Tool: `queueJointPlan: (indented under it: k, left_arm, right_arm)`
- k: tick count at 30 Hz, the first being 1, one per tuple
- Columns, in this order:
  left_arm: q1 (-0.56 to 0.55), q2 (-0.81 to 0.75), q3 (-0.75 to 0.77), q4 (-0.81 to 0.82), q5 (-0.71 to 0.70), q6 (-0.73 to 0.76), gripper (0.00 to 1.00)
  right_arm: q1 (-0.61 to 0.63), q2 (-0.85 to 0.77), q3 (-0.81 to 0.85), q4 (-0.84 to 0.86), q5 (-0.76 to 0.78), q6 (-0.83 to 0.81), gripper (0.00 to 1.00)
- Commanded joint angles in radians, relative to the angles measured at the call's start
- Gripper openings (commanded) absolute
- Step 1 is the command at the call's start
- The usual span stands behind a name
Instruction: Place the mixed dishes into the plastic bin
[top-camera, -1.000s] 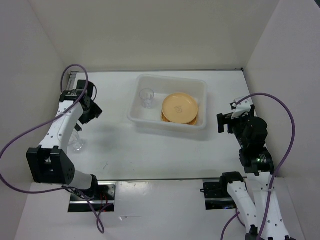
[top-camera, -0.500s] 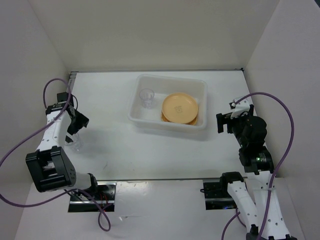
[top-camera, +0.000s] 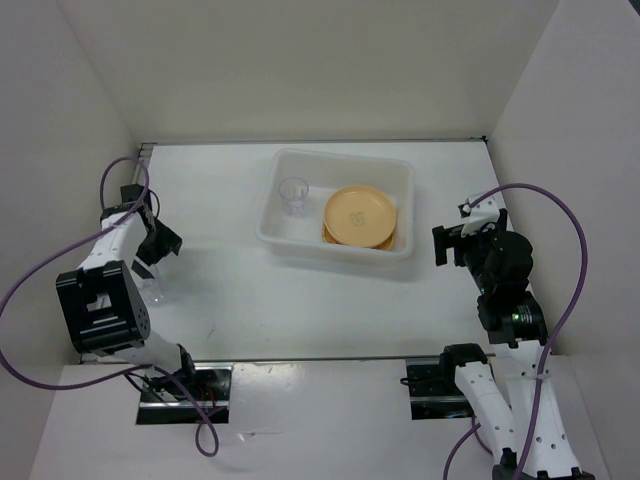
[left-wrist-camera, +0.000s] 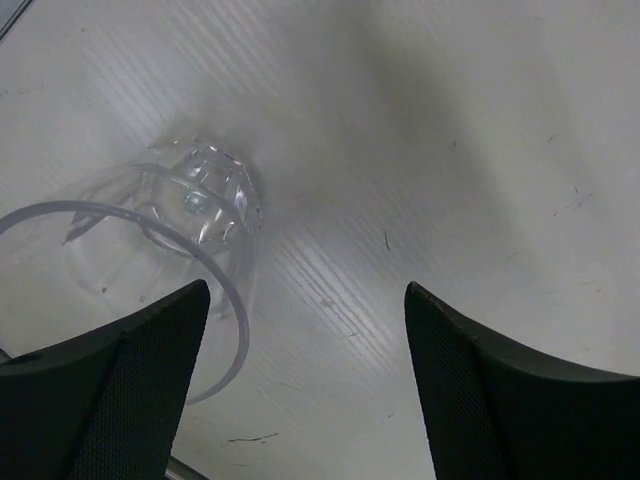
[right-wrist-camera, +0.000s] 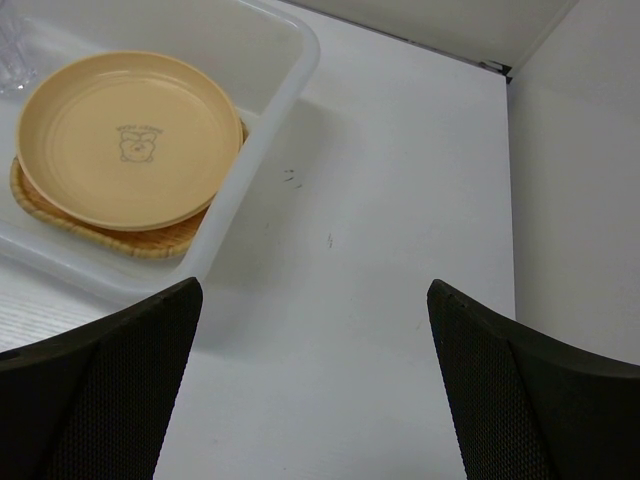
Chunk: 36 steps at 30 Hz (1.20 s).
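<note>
A clear cup (left-wrist-camera: 190, 205) is standing on the surface (left-wrist-camera: 420, 150) at the edge of the left jaws' gap, just beside one finger (left-wrist-camera: 110, 390). Those jaws are gaping wide and gripping nothing, having swung back toward it over the last second. The right jaws are gaping empty, unmoved. Farther off, the bin (right-wrist-camera: 290, 60) is holding a plate (right-wrist-camera: 125, 135) on the tray (right-wrist-camera: 120, 238), and another cup (top-camera: 294, 195).

We look down on a flat white matte counter (top-camera: 300, 310), boxed in by plain off-white panel walls (top-camera: 310, 70) along its far, left and right edges. Even overhead light leaves soft grey shadows. Faint dark scuffs (right-wrist-camera: 291, 178) mark the counter's right half.
</note>
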Motion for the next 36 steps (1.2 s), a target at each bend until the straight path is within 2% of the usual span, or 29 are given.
queueJointPlan:
  k: [1,2,3,4,5,9,11,15,16,17,18,19,20,21,22,23,24,25,29,32,36]
  left_arm:
    - [0.006,0.015,-0.009,0.033,0.033,0.016,0.83]
    - [0.006,0.015,-0.009,0.044,0.033,0.027,0.72]
    - [0.006,0.015,0.003,0.044,0.033,0.027,0.32]
    - [0.006,0.015,0.003,0.056,0.033,0.027,0.07]
    - [0.006,0.001,0.012,0.067,0.021,0.038,0.0]
    - [0.006,-0.059,0.087,0.067,0.021,0.029,0.0]
    - [0.006,-0.122,0.136,0.067,0.068,0.003,0.0]
    - [-0.063,-0.122,0.384,0.054,0.154,-0.028,0.0]
    - [-0.077,-0.122,0.411,0.12,0.2,-0.028,0.0]
    - [-0.103,-0.132,0.429,0.175,0.343,-0.008,0.0]
    - [-0.123,-0.132,0.441,0.311,0.439,0.014,0.0]
    - [-0.15,-0.104,0.51,0.34,0.517,0.057,0.0]
    - [-0.182,-0.018,0.579,0.34,0.595,0.088,0.0]
    - [-0.262,0.043,0.662,0.244,0.632,0.129,0.0]
    - [-0.305,0.111,0.861,0.166,0.646,0.225,0.0]
    - [-0.348,0.236,0.953,0.092,0.647,0.272,0.0]
    - [-0.432,0.284,1.025,-0.038,0.625,0.313,0.0]
    - [-0.475,0.314,1.062,-0.068,0.595,0.35,0.0]
    - [-0.641,0.363,1.049,-0.144,0.471,0.397,0.0]
    - [-0.713,0.418,1.046,-0.212,0.406,0.43,0.0]
    - [-0.801,0.47,1.008,-0.266,0.244,0.43,0.0]
  right_arm:
    - [0.01,0.002,-0.003,0.052,0.017,-0.001,0.97]
    - [0.01,0.002,-0.003,0.052,0.017,-0.001,0.97]
    - [0.01,0.002,-0.003,0.061,0.017,-0.001,0.97]
    - [0.01,0.002,-0.003,0.061,0.017,-0.001,0.97]
    - [0.01,0.002,-0.003,0.061,0.017,-0.001,0.97]
    - [0.01,0.002,-0.003,0.061,0.017,-0.001,0.97]
    - [0.01,0.002,-0.003,0.061,0.017,-0.001,0.97]
    - [0.01,0.002,-0.003,0.061,0.017,-0.001,0.97]
    - [0.01,0.002,-0.003,0.061,0.017,-0.001,0.97]
    - [0.01,0.002,-0.003,0.061,0.017,-0.001,0.97]
    - [0.01,0.002,-0.003,0.061,0.017,-0.001,0.97]
    - [0.01,0.002,-0.003,0.061,0.017,-0.001,0.97]
    - [0.01,0.002,-0.003,0.061,0.017,-0.001,0.97]
    - [0.01,0.002,-0.003,0.061,0.017,-0.001,0.97]
    - [0.01,0.002,-0.003,0.061,0.017,-0.001,0.97]
    - [0.01,0.002,-0.003,0.061,0.017,-0.001,0.97]
    - [0.01,0.002,-0.003,0.061,0.017,-0.001,0.97]
    - [0.01,0.002,-0.003,0.061,0.017,-0.001,0.97]
    - [0.01,0.002,-0.003,0.061,0.017,-0.001,0.98]
    - [0.01,0.002,-0.003,0.061,0.017,-0.001,0.98]
    - [0.01,0.002,-0.012,0.061,0.017,-0.001,0.98]
